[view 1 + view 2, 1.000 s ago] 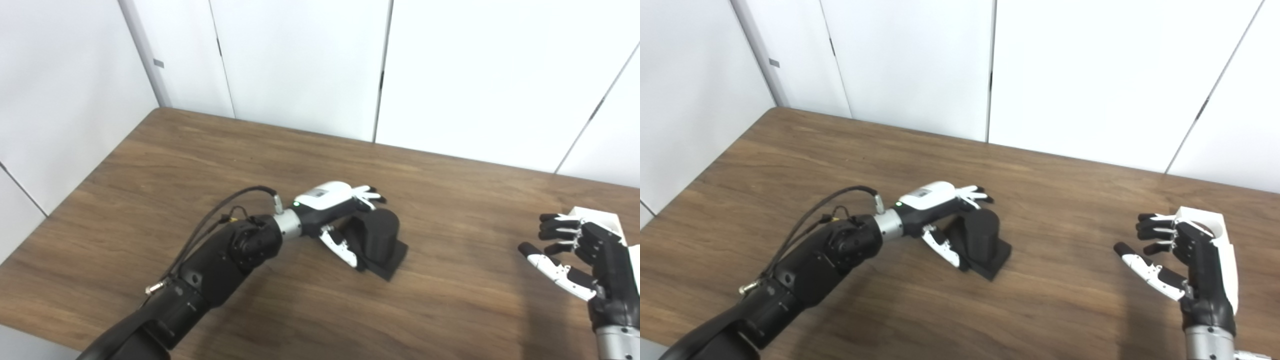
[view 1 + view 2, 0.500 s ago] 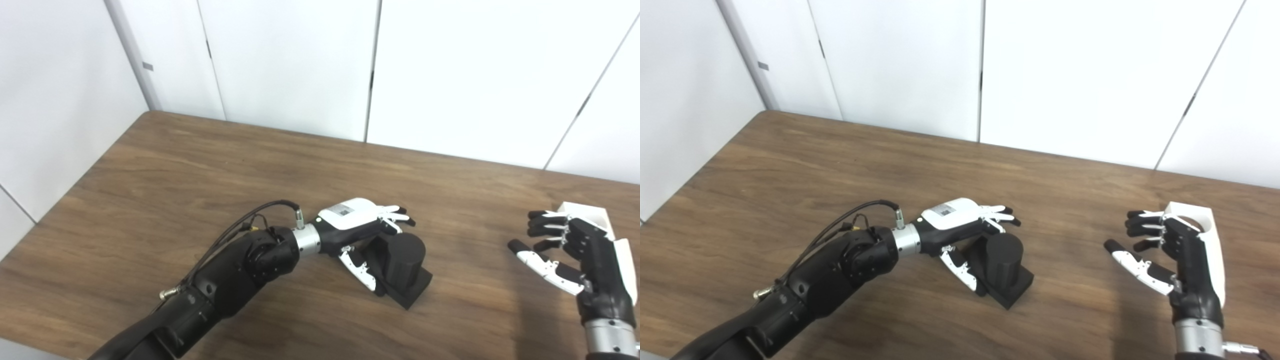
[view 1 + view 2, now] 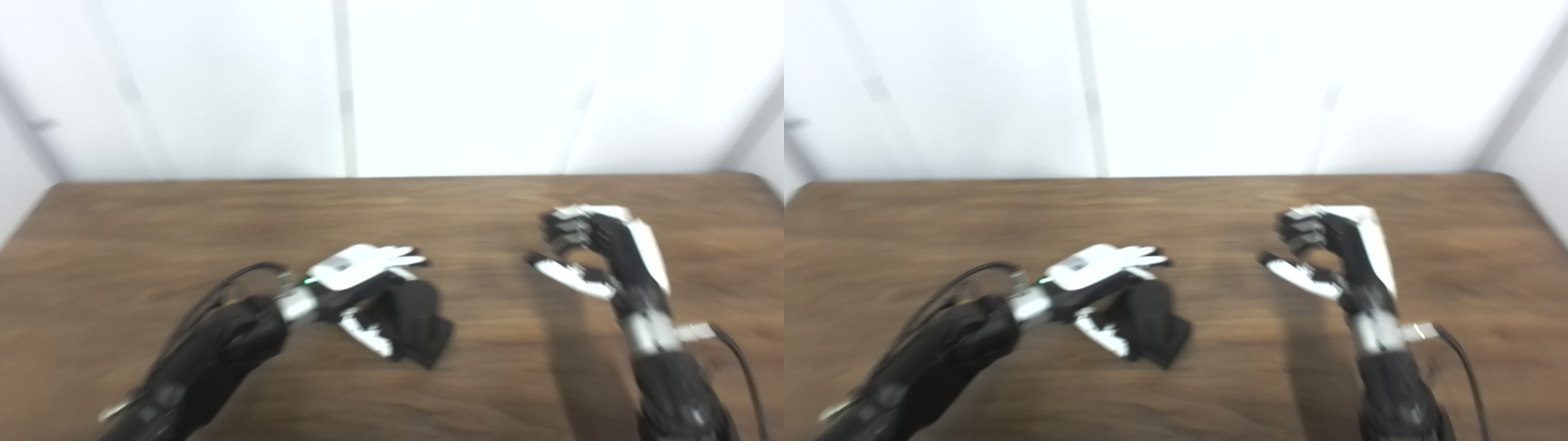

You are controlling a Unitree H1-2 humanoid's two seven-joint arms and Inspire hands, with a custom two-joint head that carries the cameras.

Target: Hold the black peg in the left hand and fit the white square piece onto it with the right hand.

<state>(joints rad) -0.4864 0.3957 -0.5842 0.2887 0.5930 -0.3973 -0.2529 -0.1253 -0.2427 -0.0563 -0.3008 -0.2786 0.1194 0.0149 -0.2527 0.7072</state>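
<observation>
Progress early — left hand (image 3: 361,278) cups the black peg (image 3: 416,321) on the table (image 3: 153,233), right hand (image 3: 588,251) curled beside the white square piece (image 3: 649,245), ungrasped — fitting remains.

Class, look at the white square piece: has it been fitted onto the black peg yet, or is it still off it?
Off. The white square piece lies behind the right hand, well apart from the black peg at the left hand.

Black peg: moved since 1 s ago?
Yes, rightward: the black cylindrical peg, at the left hand, now sits closer to the white square plastic piece behind the right hand. The camera also panned, so only roughly.
</observation>
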